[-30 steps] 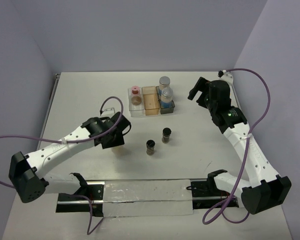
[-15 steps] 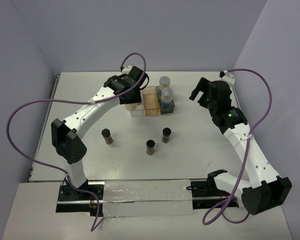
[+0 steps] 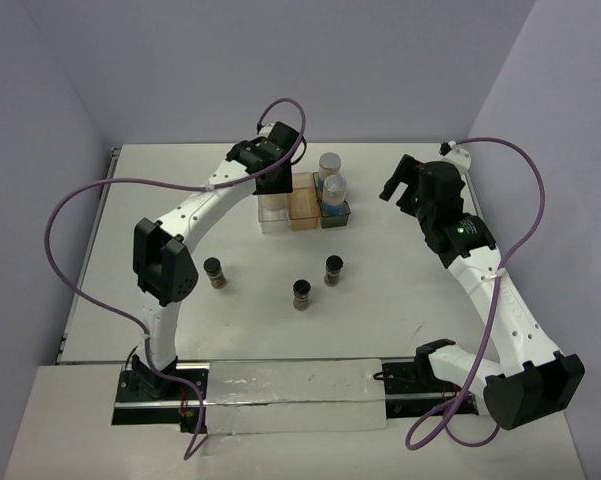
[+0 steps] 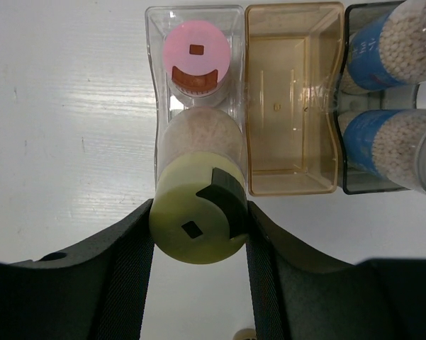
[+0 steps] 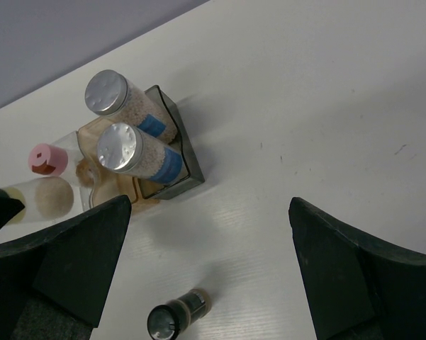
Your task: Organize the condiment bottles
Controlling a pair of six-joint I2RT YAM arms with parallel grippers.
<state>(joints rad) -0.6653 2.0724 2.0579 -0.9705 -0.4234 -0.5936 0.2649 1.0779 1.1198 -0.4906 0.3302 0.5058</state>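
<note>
Cream-capped bottle (image 4: pixel 198 227) is clamped between the left fingers (image 4: pixel 124 283), its base reaching into the free end of the clear compartment (image 4: pixel 153 78), just beside the pink-capped bottle (image 4: pixel 195 55), apparently to pair the two there. Right fingers (image 5: pixel 71 262) hang spread wide, holding nothing, off to the side. Three dark jars (image 3: pixel 301 292) stand loose on the desk (image 3: pixel 400 300).

Far across the bench (image 3: pixel 160 200) sit three compartments side by side. The left compartment (image 4: pixel 158 106) has the far bottle (image 4: pixel 195 53) in its back end; the held bottle (image 4: pixel 198 212), between my left fingers (image 4: pixel 124 283), is at its front end. The right compartment (image 3: pixel 337 216) holds the rear bottle (image 3: pixel 329 163) behind the front bottle (image 3: pixel 334 187). Nearer me stand the left jar (image 3: pixel 214 270), middle jar (image 3: pixel 301 292) and right jar (image 3: pixel 333 268).
</note>
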